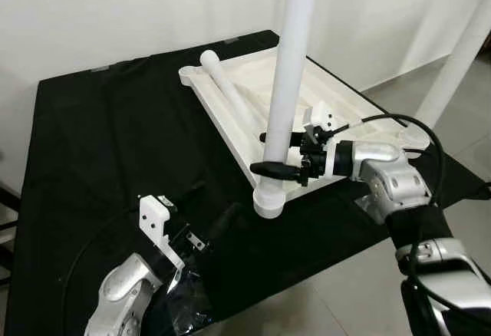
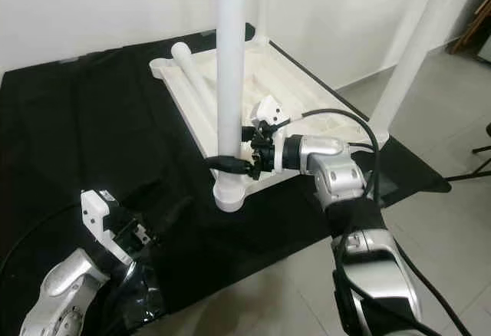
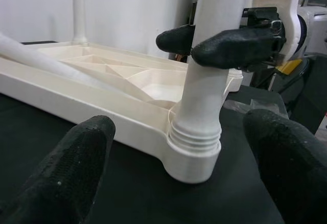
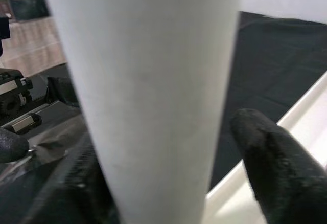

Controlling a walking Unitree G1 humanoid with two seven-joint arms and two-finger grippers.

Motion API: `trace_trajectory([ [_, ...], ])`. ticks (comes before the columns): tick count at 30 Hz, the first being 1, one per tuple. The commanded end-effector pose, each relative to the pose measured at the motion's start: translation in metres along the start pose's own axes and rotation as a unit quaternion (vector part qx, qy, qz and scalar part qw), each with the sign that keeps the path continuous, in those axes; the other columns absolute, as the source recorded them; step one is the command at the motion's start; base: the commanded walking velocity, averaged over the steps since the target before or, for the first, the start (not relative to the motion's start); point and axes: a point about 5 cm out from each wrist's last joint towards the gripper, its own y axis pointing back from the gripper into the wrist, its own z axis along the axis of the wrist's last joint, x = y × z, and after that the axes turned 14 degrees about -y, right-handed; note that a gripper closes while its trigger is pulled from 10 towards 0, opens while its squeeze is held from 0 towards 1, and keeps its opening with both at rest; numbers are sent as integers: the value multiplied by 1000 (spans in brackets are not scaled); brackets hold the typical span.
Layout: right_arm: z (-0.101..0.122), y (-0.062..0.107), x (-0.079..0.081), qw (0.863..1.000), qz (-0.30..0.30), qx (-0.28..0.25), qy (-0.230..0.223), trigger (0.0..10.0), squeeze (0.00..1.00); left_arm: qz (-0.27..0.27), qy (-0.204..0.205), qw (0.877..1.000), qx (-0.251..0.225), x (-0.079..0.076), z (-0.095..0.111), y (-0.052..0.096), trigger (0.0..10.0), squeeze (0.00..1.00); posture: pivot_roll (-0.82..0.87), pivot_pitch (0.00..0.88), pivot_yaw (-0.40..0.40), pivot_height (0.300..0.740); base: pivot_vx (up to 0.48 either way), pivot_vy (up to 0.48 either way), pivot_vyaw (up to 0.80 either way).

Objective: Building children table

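Observation:
The white table top (image 1: 217, 125) lies upside down on a black cloth. A white table leg (image 1: 288, 67) stands upright in its near corner socket (image 1: 268, 202). My right gripper (image 1: 268, 153) comes in from the right and is open around this leg just above the socket, one black finger (image 3: 230, 47) on each side. My left gripper (image 1: 211, 213) is low on the cloth in front of the socket, open, with its fingertips (image 3: 87, 147) spread toward the leg's base and apart from it. A second loose leg (image 1: 230, 90) lies inside the top.
Another white leg (image 1: 460, 52) stands upright at the top's far right corner. The black cloth (image 1: 100, 144) extends far to the left and ends near me, where tiled floor (image 1: 337, 290) begins. A white wall is close behind. Crumpled clear plastic (image 1: 184, 305) lies beside my left arm.

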Motion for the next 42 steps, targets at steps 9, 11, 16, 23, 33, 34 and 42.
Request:
trace_trajectory([
  [9, -31, 18, -5, 999, -20, 7, -31, 0, 0, -26, -3, 1000, 2, -8, 1, 13, 10000, 0, -23, 144, 8, 740, 0, 0, 0],
  [11, -39, 19, -4, 999, -39, 0, -36, 0, 0, -32, -2, 999, 1, -9, 1, 14, 10000, 0, -35, 151, 8, 740, 0, 0, 0],
  [16, -69, 10, 4, 979, -185, -32, -73, 0, 0, -46, 4, 999, 2, -12, 2, 16, 10000, 0, -72, 169, 3, 740, 0, 0, 0],
  [23, -113, -7, 53, 894, -428, -39, -129, 0, 0, -57, 1, 998, 7, -9, 3, 15, 10000, 0, -84, 184, 34, 740, 0, 0, 0],
  [33, -96, -20, 45, 914, -389, -43, -106, 10000, 0, -39, -8, 999, 12, -5, 3, 15, 10000, 0, -46, 171, 36, 740, 0, 0, 0],
  [34, -88, -23, 42, 924, -367, -52, -97, 10000, 878, -35, -9, 999, 13, -4, 3, 16, 10000, 0, -44, 170, 35, 740, 0, 0, 0],
  [42, -42, -26, 39, 964, -247, -95, -38, 10000, 1000, -35, -11, 999, 15, -4, 3, 16, 10000, 0, -8, 163, 37, 740, 0, 0, 0],
])
